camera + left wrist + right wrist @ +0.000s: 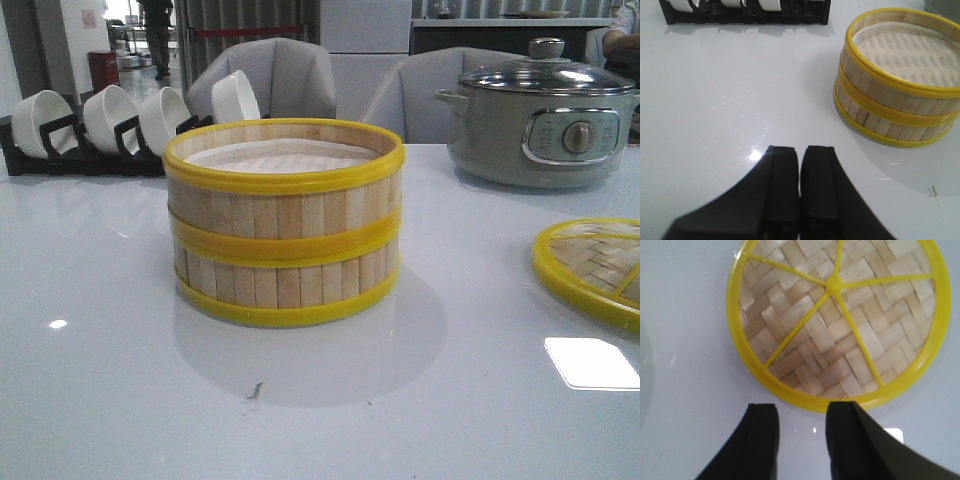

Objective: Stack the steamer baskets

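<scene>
Left hand (800,187) closed, empty, beside stacked steamer baskets (897,80); right hand (802,440) open above lid (837,320).

No readable text, label or number shows on anything in these views.

Black hands (800,187) — broad, matte fingers (761,440)

woven lid (837,320) flat on table (120,380) | grey pot (540,125) | bowl rack (90,130)
</scene>
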You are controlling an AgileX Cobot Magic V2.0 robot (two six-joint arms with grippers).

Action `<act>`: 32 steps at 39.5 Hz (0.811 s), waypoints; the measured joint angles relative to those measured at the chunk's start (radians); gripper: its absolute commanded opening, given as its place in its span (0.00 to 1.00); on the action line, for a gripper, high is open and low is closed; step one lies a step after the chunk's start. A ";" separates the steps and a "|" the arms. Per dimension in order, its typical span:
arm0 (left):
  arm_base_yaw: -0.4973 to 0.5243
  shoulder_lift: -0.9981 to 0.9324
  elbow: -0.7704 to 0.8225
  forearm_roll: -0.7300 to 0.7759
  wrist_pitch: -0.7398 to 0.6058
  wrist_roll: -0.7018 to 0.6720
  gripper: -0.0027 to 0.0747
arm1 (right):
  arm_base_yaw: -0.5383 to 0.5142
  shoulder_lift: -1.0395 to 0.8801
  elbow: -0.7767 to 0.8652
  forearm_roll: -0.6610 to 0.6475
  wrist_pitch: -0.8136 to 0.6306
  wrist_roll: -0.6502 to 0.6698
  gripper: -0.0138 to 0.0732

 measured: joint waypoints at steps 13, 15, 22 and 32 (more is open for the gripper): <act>0.000 0.000 0.000 0.000 0.000 0.000 0.15 | 0.000 0.289 -0.255 -0.122 0.014 0.000 0.56; 0.000 0.000 0.000 0.000 0.000 0.000 0.15 | 0.000 0.312 -0.277 -0.132 0.016 0.000 0.56; 0.000 0.000 0.000 0.000 0.000 0.000 0.15 | 0.000 0.366 -0.318 -0.138 0.019 0.000 0.56; 0.000 0.000 0.000 0.000 0.000 0.000 0.15 | 0.000 0.416 -0.322 -0.138 0.019 0.000 0.56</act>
